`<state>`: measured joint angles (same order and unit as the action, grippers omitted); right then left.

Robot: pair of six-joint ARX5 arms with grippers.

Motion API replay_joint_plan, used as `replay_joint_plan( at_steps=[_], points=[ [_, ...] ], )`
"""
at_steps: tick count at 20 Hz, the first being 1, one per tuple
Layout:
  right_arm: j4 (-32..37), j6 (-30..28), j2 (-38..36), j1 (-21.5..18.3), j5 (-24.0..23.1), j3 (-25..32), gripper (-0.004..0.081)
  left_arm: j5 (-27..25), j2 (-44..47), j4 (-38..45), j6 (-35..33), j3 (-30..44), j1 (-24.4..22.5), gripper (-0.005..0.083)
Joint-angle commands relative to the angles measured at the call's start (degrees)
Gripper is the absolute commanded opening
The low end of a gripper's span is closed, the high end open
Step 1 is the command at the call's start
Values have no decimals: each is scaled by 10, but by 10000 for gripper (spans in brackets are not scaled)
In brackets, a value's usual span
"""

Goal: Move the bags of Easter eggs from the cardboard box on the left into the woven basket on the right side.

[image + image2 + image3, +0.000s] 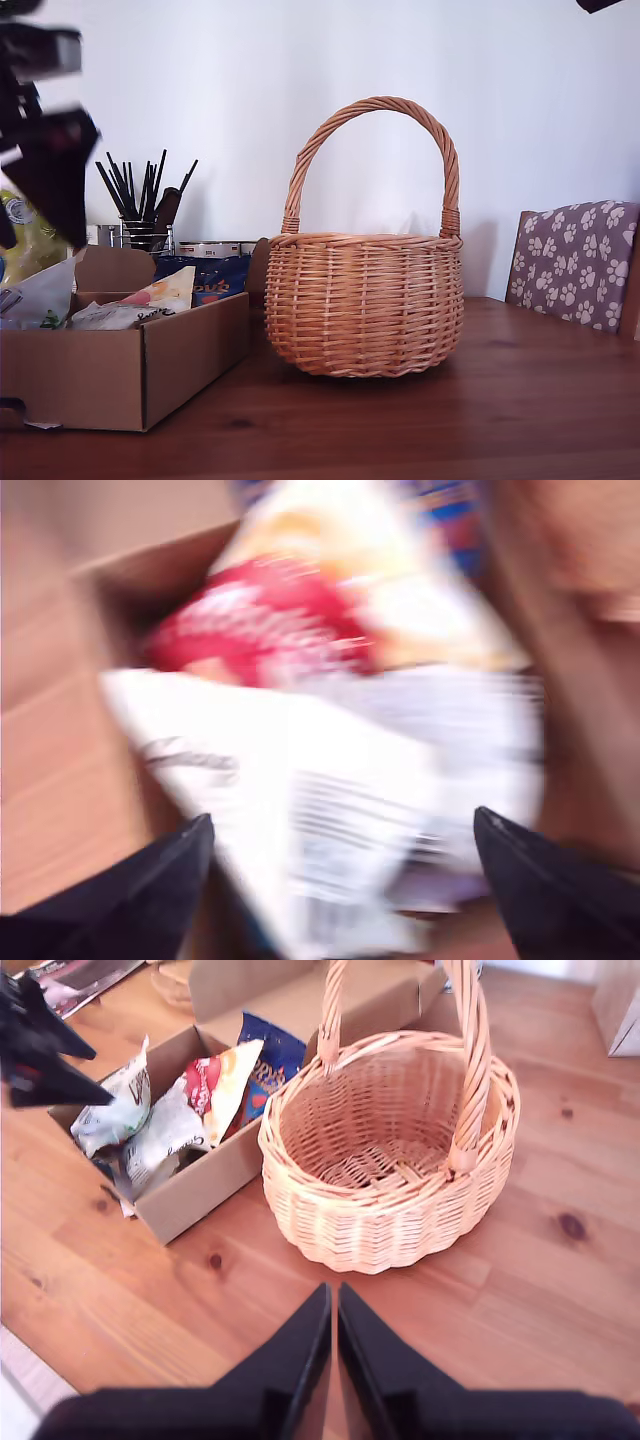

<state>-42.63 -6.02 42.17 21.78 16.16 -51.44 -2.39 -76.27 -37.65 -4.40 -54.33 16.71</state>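
The cardboard box [190, 360] stands at the exterior view's left and holds several bags of Easter eggs: a dark blue one [215, 278], a cream-and-red one [165, 292] and a pale whitish one [110, 315]. My first gripper [342, 820] hangs open just over the pale bag [300, 780], with the cream-and-red bag [270, 620] beyond it; this view is blurred. The woven basket [365, 300] sits beside the box, and its inside [380, 1120] holds nothing. High above the table, my second gripper [333, 1295] is shut and holds nothing.
A yellow-green bag [30, 240] stands behind the box. A holder of black utensils [140, 200] and a tin [205, 248] are at the back. A chair with a paw-print cover [580, 260] is at the exterior view's right. Bare wooden table [450, 420] lies in front.
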Motion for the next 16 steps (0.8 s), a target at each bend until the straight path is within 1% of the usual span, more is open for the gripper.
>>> replay_joint_plan(
  at_steps=[1, 5, 9, 11, 12, 13, 14, 15, 16],
  points=[
    [4, 0, -3, 0, 3, -1, -13, -41, -21, 1, 14, -2, 3, 767],
    [7, 0, -3, 0, 3, -1, -13, -41, -76, 4, 15, -2, 3, 767],
    [13, 0, -3, 0, 3, -1, -13, -41, -112, 3, 15, -2, 3, 762],
    [17, 0, -3, 0, 3, -1, -13, -41, -123, -2, 14, -2, 3, 740],
    [16, 0, -3, 0, 4, -1, -13, -41, -129, -3, 14, -2, 3, 689],
    [12, 0, -3, 0, 4, -1, -13, -40, -133, -2, 14, -2, 3, 604],
    [6, 0, -3, 0, 4, -1, -13, -40, -134, -2, 14, -2, 3, 479],
    [1, 0, -3, 0, 4, -1, -13, -40, -134, 3, 14, -2, 3, 311],
    [-1, 0, -3, 0, 4, -1, -13, -41, -133, 6, 14, -2, 3, 176]
  ],
)
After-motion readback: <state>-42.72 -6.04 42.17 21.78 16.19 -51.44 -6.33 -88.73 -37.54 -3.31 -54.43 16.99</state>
